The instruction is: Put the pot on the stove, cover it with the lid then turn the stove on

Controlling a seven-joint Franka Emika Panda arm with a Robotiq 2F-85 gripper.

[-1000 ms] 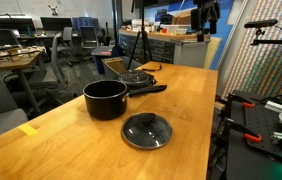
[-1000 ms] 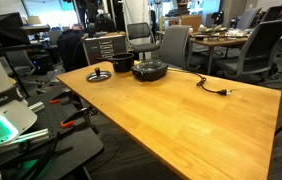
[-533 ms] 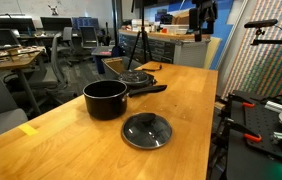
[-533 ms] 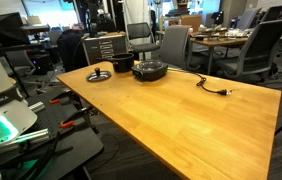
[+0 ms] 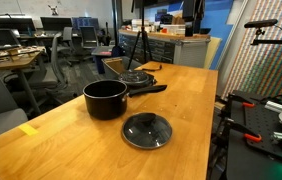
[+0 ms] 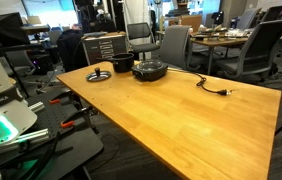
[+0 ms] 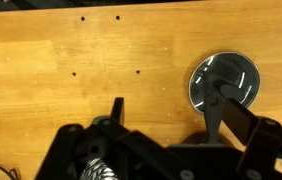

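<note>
Hovered above the tabletop (image 7: 41, 60) with the claw (image 7: 166, 112) spread wide and empty, the lid (image 7: 224, 80) partly behind one finger in the wrist view. Saw the pot (image 5: 105, 100) standing just beside the stove (image 5: 136, 76), not on it. Would do best to drop squarely over the pot's rim, clear of the lid. Could not find pot or stove in the wrist view, but could make out the arm elsewhere.

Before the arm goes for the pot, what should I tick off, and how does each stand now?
1. End effector open and empty: ok.
2. Pot upright on the table, uncovered: ok.
3. Stove top bare: ok.
4. Lid apart from pot, knob up: ok.
5. Plug in a socket: not ok, it lies on the table.
6. End effector over pot: not ok; wrist view shows the lid.
</note>
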